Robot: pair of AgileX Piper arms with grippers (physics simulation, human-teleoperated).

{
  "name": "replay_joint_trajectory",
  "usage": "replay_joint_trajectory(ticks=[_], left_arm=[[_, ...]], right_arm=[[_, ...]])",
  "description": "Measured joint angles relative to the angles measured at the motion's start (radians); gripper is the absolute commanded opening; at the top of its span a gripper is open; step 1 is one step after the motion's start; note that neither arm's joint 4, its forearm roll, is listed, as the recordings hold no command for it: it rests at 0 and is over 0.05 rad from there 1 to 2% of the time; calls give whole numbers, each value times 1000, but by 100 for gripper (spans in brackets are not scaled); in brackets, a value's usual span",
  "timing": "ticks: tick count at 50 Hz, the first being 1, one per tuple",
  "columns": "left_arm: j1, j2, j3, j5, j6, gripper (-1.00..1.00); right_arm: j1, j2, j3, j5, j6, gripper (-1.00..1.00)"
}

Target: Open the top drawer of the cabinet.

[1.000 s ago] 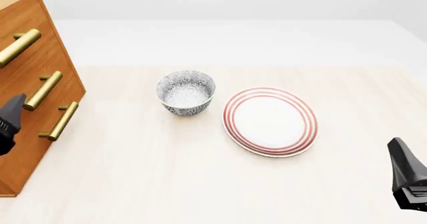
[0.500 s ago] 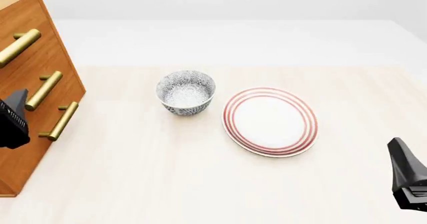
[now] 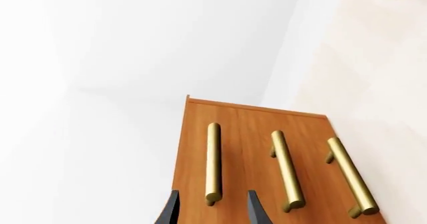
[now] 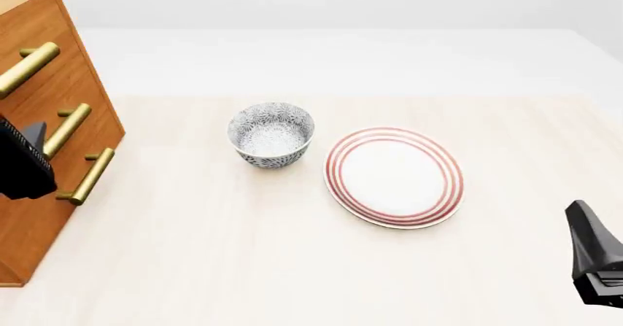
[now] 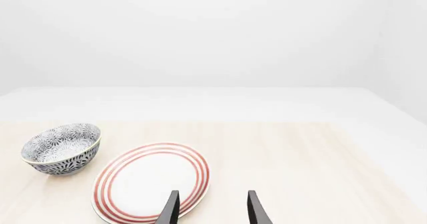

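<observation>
The orange-brown cabinet (image 4: 93, 107) stands at the table's far left with three brass bar handles. The top drawer (image 4: 66, 45) is shut; its handle (image 4: 25, 69) is the uppermost one. My left gripper (image 4: 22, 162) hangs in front of the cabinet, over the middle handle in the front view. In the left wrist view the left gripper (image 3: 213, 206) is open and empty. Its fingers (image 3: 172, 211) line up either side of the near end of the top drawer's handle (image 3: 213, 159), a little short of it. My right gripper (image 4: 594, 257) is open and empty at the front right.
A patterned bowl (image 4: 271, 133) and a red-ringed white plate (image 4: 393, 176) sit mid-table, also in the right wrist view as bowl (image 5: 61, 148) and plate (image 5: 150, 181). The middle handle (image 4: 63, 130) and lower handle (image 4: 87, 175) are below the top one.
My left gripper has risen and turned in front of the cabinet, moving slightly right in the front view. The right arm, drawers, bowl and plate have not moved.
</observation>
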Motion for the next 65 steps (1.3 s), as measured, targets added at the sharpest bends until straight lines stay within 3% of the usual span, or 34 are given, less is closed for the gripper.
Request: replay_joint_trajectory(ticks=[65], left_arm=[[133, 320, -93, -249, 9, 100]], right_arm=[[0, 0, 0, 0, 0, 100]])
